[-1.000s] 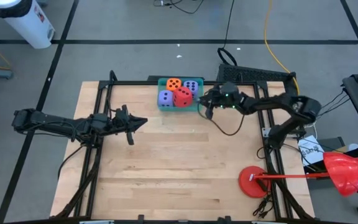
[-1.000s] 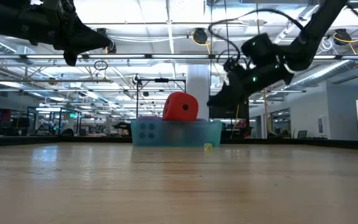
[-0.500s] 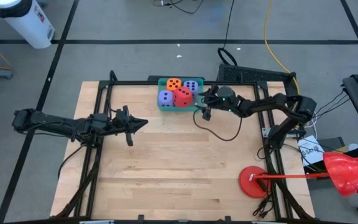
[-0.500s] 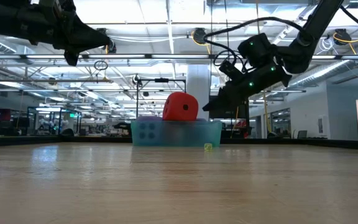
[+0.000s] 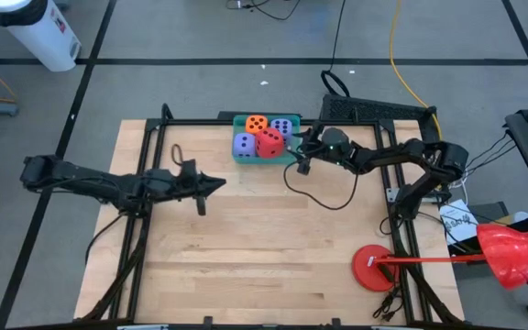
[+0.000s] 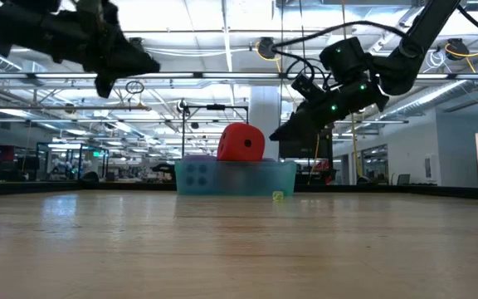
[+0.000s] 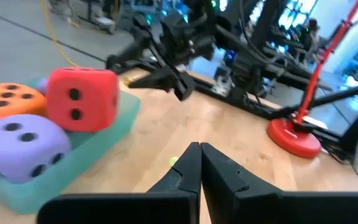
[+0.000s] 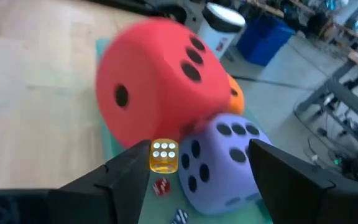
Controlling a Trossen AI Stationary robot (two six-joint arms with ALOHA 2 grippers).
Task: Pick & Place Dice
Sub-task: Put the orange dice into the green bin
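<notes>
**Right jaws spread beside the tray of dice; left jaws pressed together over the bench**

The right gripper (image 5: pixel 299 153) hangs above the bench just beside the teal tray (image 5: pixel 246 157), on its right side, with its jaws spread and a tiny yellow die against the inner tip of one finger. In the right wrist view the red die (image 8: pixel 157 93) fills the space just ahead of the two fingers, not touching either. A purple die (image 8: pixel 219 158) sits right behind and below it, and a sliver of the orange die (image 8: pixel 235 96) shows past the red one. The tiny yellow die (image 8: pixel 164 155) with white pips is at the tip of the left finger, above the tray floor.

All four large dice are in the tray. In the high view the orange die (image 5: pixel 257 124) and one purple die (image 5: pixel 283 127) take the far side, the other purple die (image 5: pixel 244 144) the near left. The red die (image 5: pixel 270 141) rides on top, tilted, standing well above the tray wall in the low view.

The left gripper (image 5: pixel 216 183) hovers over the bench (image 5: pixel 246 247) left of centre, well apart from the tray, its jaws pressed together and holding nothing.

A red round base (image 5: pixel 374 268) stands at the bench's near right corner.
</notes>
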